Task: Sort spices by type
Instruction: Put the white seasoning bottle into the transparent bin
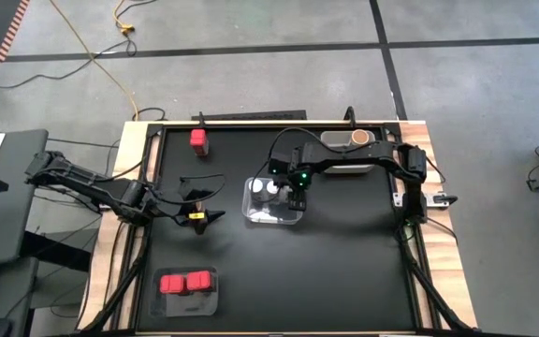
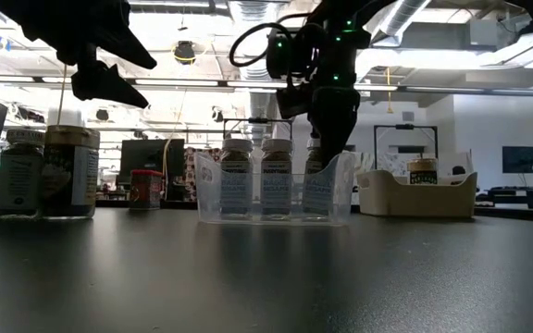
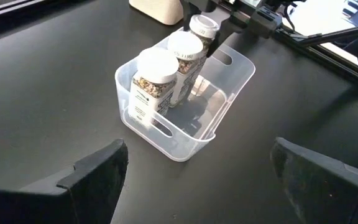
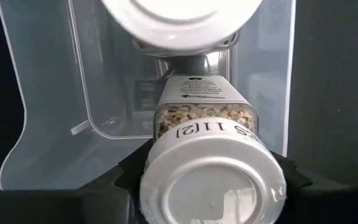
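Clear jar, white lid, speckled contents, gripped by right pincer inside clear tray mid-desk, beside two like jars. Left pincer held wide open, apart, nothing gripped.

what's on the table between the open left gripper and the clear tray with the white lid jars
Nothing: bare black table separates the left gripper from the clear tray in the high view; the left wrist view agrees.

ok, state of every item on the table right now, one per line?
right gripper: shut on third white-lid jar, in the clear tray
two white-lid jars: upright in the clear tray
left gripper: open, empty
red boxes: paired in the near tray
single red box: standing loose
tan jar: in the grey tray
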`<state>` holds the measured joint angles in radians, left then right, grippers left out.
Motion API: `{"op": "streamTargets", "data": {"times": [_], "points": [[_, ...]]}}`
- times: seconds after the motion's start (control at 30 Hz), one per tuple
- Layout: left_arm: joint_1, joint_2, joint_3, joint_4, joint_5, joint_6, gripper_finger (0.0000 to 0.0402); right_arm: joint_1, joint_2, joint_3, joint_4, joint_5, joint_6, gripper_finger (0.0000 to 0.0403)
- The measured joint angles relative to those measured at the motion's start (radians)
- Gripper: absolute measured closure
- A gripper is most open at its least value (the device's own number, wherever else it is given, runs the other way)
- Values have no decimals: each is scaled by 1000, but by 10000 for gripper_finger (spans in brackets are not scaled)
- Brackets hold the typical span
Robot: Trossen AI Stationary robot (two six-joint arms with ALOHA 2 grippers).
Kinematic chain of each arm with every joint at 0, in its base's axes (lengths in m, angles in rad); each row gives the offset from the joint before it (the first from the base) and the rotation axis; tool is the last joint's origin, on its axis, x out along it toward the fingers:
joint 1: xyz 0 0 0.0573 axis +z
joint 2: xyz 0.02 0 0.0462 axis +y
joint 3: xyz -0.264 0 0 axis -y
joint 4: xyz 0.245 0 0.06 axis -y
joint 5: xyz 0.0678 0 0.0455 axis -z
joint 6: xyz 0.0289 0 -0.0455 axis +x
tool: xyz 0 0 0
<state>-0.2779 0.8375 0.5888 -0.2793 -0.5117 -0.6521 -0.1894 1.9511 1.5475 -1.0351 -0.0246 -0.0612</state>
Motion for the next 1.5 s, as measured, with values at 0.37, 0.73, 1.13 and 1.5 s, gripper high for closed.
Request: {"op": "streamTargets", "data": {"times": [0.37, 0.73, 1.13, 1.5], "points": [[0, 0, 0, 0, 0, 0, 24, -2, 0, 0, -11, 0, -3, 163], [0, 0, 0, 0, 0, 0, 24, -2, 2, 13, -40, 0, -18, 163], [0, 0, 0, 0, 0, 0, 24, -2, 2, 25, -37, 0, -18, 163], [0, 0, 0, 0, 0, 0, 24, 0, 2, 26, -46, 0, -19, 163]]}}
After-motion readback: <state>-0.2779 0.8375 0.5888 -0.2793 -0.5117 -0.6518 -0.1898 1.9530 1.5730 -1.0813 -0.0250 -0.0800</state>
